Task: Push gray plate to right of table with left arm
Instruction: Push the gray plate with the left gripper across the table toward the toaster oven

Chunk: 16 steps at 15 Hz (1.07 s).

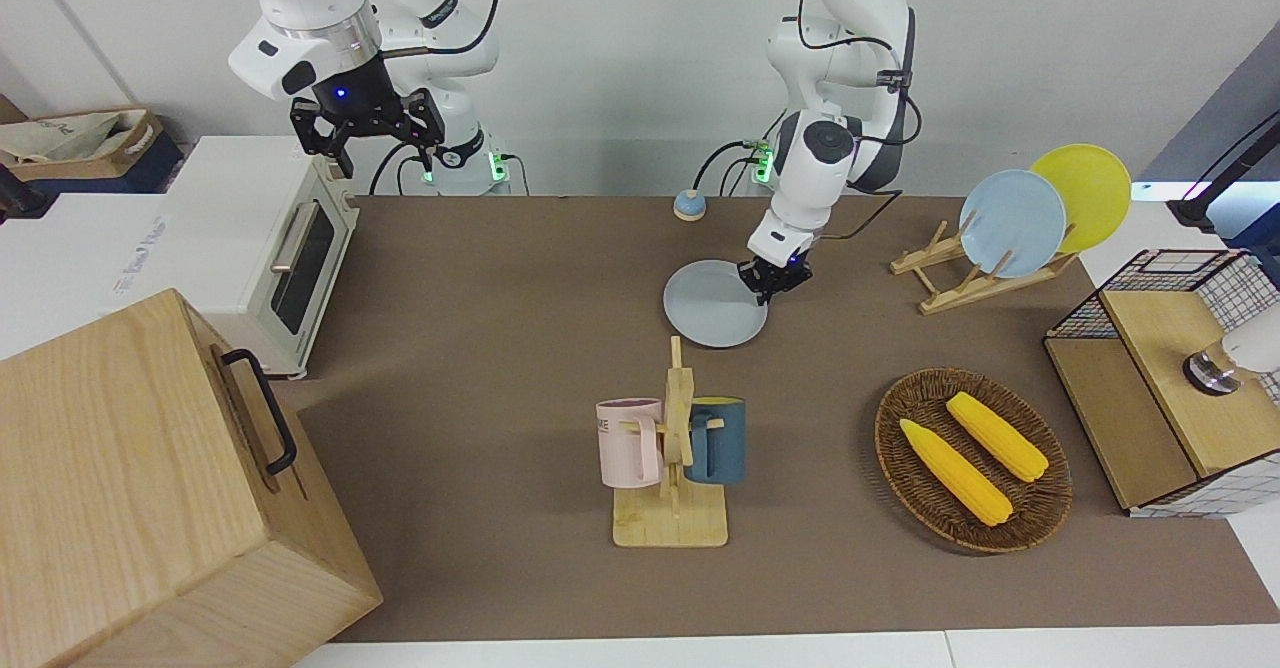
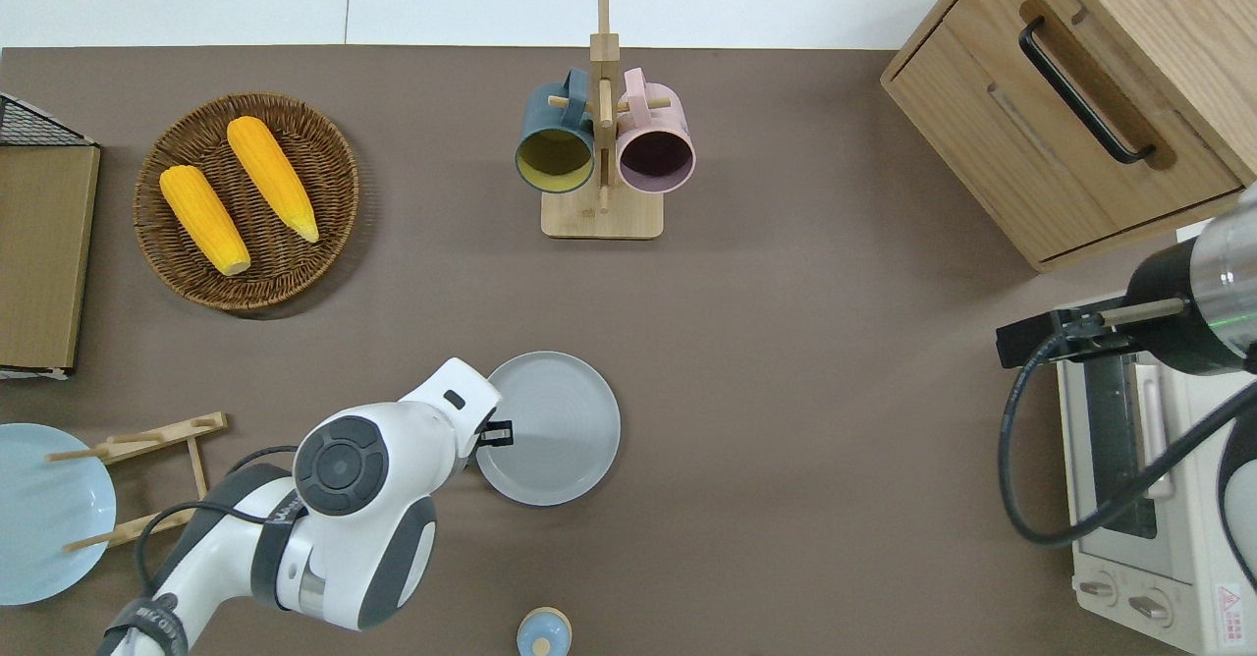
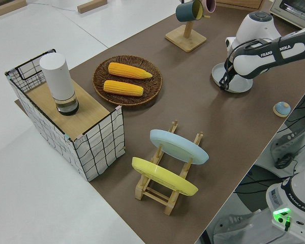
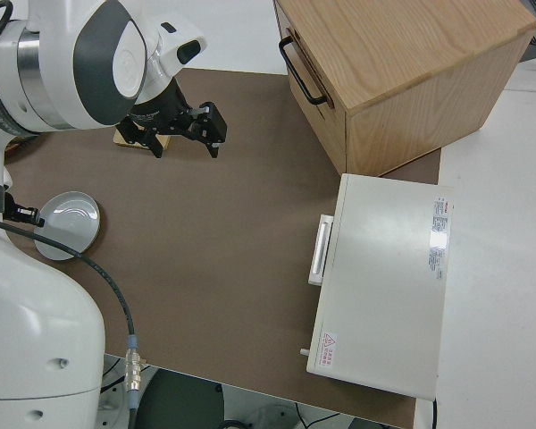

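Note:
The gray plate (image 1: 716, 303) lies flat on the brown table (image 1: 500, 278), near its middle and nearer to the robots than the mug rack; it also shows in the overhead view (image 2: 555, 427) and the left side view (image 3: 235, 80). My left gripper (image 1: 772, 283) is low at the table, shut on the gray plate's rim. Its fingertips (image 2: 499, 432) touch the plate's rim on the side toward the left arm's end of the table. My right gripper (image 1: 383, 156) is open and empty; that arm is parked.
A wooden mug rack (image 2: 602, 145) holds a dark blue and a pink mug. A wicker basket (image 2: 245, 201) holds two corn cobs. A plate rack (image 1: 985, 273) holds a sky-blue and a yellow plate. A small blue bell (image 2: 543, 631), a toaster oven (image 1: 270, 238) and a wooden cabinet (image 2: 1080, 96) stand around.

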Each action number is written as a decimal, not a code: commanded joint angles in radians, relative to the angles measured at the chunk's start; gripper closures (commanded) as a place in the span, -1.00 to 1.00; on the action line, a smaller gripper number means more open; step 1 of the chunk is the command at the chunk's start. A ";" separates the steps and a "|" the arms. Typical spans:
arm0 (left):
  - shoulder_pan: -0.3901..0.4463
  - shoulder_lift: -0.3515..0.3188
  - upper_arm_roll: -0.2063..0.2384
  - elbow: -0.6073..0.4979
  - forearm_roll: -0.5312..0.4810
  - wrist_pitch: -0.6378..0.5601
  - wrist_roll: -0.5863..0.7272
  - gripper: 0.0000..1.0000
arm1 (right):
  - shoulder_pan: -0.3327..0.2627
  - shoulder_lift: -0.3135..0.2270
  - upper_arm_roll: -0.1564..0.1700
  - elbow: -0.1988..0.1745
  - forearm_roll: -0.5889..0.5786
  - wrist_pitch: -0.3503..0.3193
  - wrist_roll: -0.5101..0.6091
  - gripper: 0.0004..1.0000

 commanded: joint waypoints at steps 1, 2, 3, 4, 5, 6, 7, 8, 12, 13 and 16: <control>-0.104 0.128 0.008 0.130 -0.013 0.011 -0.116 1.00 | -0.011 -0.008 0.004 -0.001 0.008 -0.012 -0.003 -0.97; -0.127 0.148 0.008 0.156 -0.013 0.010 -0.143 1.00 | -0.011 -0.008 0.006 -0.001 0.008 -0.012 -0.003 -0.97; -0.157 0.180 0.008 0.188 -0.013 0.010 -0.188 1.00 | -0.011 -0.008 0.006 -0.001 0.008 -0.012 -0.001 -0.97; -0.182 0.217 0.008 0.234 -0.013 0.010 -0.220 1.00 | -0.011 -0.008 0.006 0.001 0.008 -0.012 -0.003 -0.97; -0.207 0.249 0.006 0.277 -0.013 0.010 -0.249 1.00 | -0.011 -0.008 0.006 0.001 0.008 -0.012 -0.003 -0.97; -0.225 0.284 -0.005 0.323 -0.013 0.007 -0.283 1.00 | -0.011 -0.008 0.006 -0.001 0.008 -0.012 -0.001 -0.97; -0.227 0.310 -0.021 0.355 -0.012 0.005 -0.309 1.00 | -0.011 -0.008 0.006 0.001 0.008 -0.012 -0.003 -0.97; -0.227 0.335 -0.037 0.386 -0.007 0.005 -0.330 1.00 | -0.011 -0.008 0.006 0.001 0.008 -0.012 -0.001 -0.97; -0.234 0.407 -0.075 0.503 0.005 -0.018 -0.413 1.00 | -0.011 -0.008 0.004 -0.001 0.008 -0.012 -0.001 -0.97; -0.250 0.424 -0.075 0.536 0.014 -0.035 -0.430 1.00 | -0.011 -0.008 0.006 0.001 0.008 -0.012 -0.001 -0.97; -0.277 0.456 -0.077 0.576 0.016 -0.053 -0.458 1.00 | -0.011 -0.008 0.006 0.001 0.008 -0.012 -0.001 -0.97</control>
